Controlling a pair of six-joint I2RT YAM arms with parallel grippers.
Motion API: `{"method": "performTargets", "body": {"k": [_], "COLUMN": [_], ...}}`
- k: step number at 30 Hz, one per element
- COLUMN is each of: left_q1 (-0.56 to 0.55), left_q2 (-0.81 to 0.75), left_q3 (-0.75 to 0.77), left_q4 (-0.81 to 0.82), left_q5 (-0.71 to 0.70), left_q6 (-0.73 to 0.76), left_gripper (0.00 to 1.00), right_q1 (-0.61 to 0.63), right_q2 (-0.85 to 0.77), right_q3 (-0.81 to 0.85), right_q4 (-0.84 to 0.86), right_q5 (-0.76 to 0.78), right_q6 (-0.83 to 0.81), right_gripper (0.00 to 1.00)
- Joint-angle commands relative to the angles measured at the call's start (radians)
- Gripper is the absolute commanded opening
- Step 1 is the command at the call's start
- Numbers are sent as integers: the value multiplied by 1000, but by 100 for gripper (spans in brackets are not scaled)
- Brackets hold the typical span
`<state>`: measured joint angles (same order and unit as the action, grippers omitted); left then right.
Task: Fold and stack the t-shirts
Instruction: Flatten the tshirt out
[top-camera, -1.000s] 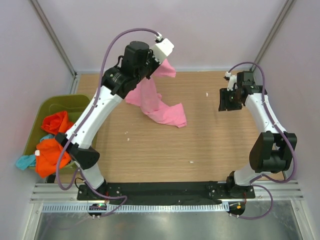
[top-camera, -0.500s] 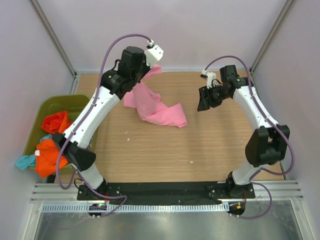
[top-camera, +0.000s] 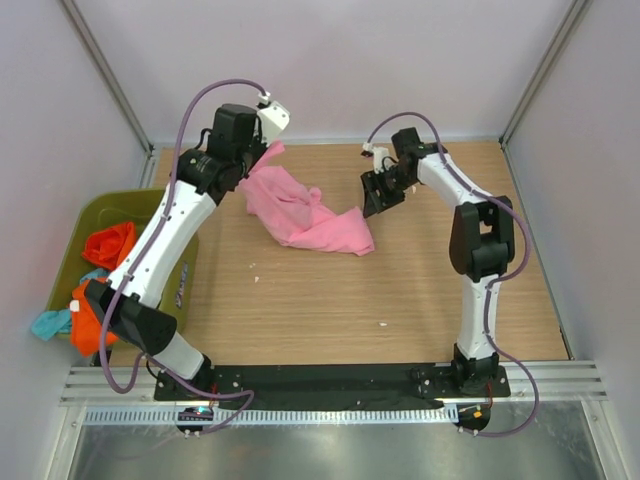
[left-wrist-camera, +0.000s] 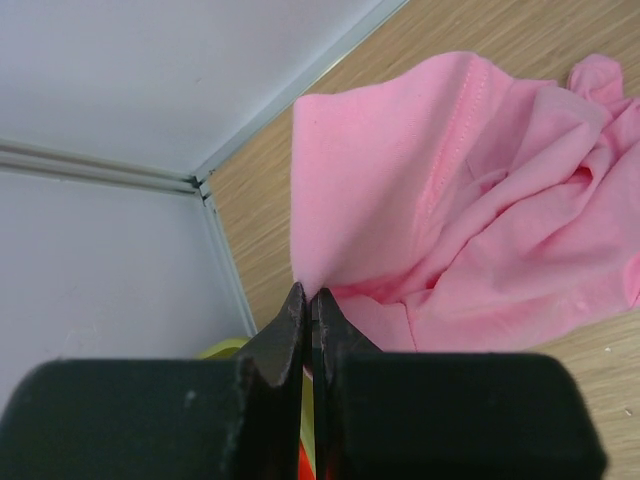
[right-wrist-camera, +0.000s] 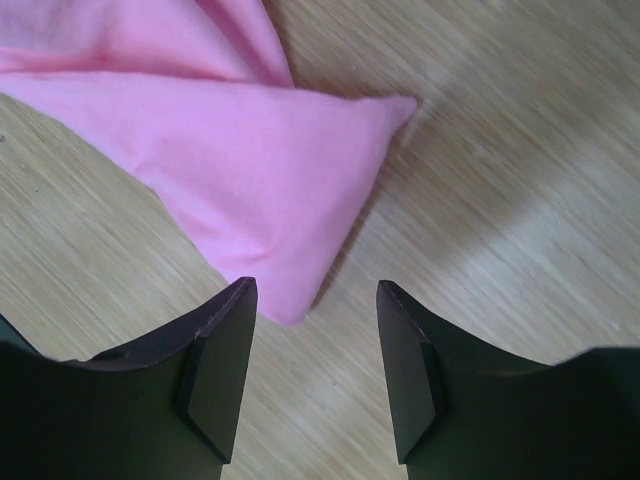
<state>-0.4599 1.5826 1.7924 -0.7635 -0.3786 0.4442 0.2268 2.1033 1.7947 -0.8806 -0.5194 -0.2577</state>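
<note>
On the wooden table (top-camera: 300, 300), the closed left gripper (left-wrist-camera: 308, 305) seemingly pinches an edge of the pink t-shirt (top-camera: 300, 205); the right gripper (right-wrist-camera: 312, 300) hangs spread over its corner.

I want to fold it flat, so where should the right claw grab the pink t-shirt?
The loose corner of the pink t-shirt, from straight above. It lies flat on the table, sticking out just under the open right claw, far from the end the left claw pinches.

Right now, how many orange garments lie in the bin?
2 in the green bin: one orange garment at its middle, a second orange garment at its near end. Others may be hidden underneath.
</note>
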Motion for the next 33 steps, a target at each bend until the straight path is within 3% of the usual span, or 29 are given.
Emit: {"method": "performTargets", "body": {"k": [1,11,21,27,31,33], "left_q1": [-2,27,46,44,44,47], "left_q2": [-46,-29,-9,5,2,1], "left_q3": [-19,-18,-16,2,-1,-5], "left_q4": [-3,-7,-8,-14,-13,-10], "left_q5": [-6,-9,7,12,7,6], "left_q6": [-18,-29,-50,-61,-58,-59], "left_gripper": [0,0,0,0,0,0], "right_q1": [57,106,103,103,103,100], "right_q2": [64,176,112,199,210,189], "right_q3": [89,164,137,170,181,178], "right_q4": [29,58,117,89,74,62], "right_q5": [-16,51,205,177,142,139], "right_q6": [11,37,26,23,0,-11], "right_gripper": [58,60,59,57,38,11]}}
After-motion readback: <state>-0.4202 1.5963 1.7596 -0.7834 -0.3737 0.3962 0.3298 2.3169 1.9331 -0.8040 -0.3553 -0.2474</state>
